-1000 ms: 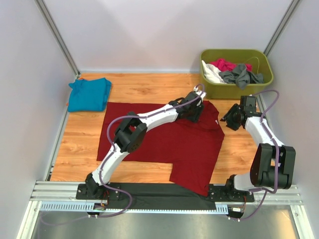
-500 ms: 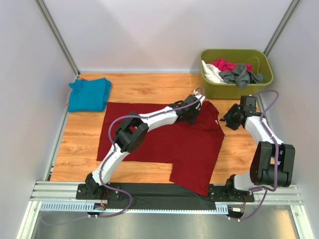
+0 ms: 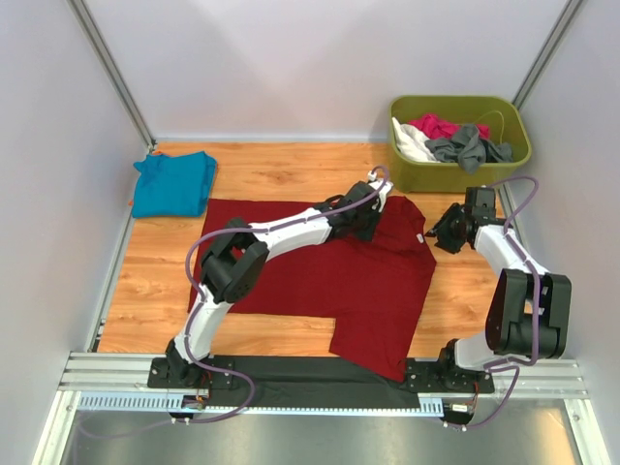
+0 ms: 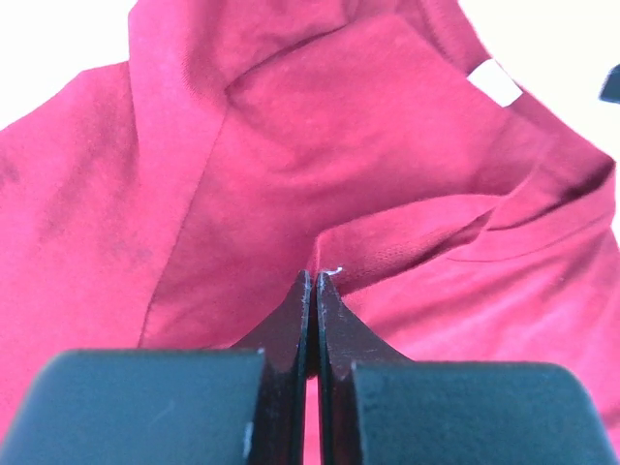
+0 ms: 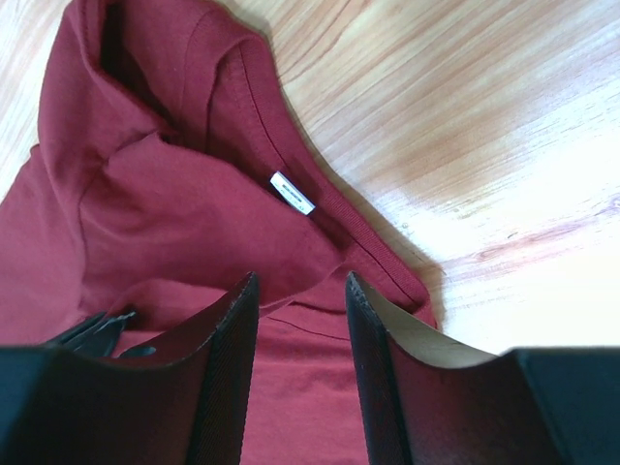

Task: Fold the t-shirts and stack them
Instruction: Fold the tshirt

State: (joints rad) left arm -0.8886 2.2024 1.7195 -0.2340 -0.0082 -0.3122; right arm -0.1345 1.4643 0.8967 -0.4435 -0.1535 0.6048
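The dark red t-shirt (image 3: pixel 320 281) lies spread on the wooden table, its collar and small white label (image 5: pixel 292 193) at the far right. My left gripper (image 3: pixel 371 215) reaches over the shirt to the collar area. In the left wrist view it (image 4: pixel 315 276) is shut on a raised fold of the red cloth (image 4: pixel 387 174). My right gripper (image 3: pixel 438 235) hovers at the shirt's right edge by the collar; it (image 5: pixel 300 281) is open above the red cloth with nothing between its fingers. The teal-blue t-shirt (image 3: pixel 174 182) lies folded at the far left.
A green bin (image 3: pixel 455 176) at the back right holds pink, white and dark grey garments. White walls and metal posts close in the table on both sides. One sleeve of the shirt hangs over the black rail (image 3: pixel 291 370) at the near edge.
My left gripper has shut on the red cloth near the collar and lifted slightly. The right gripper has barely moved.
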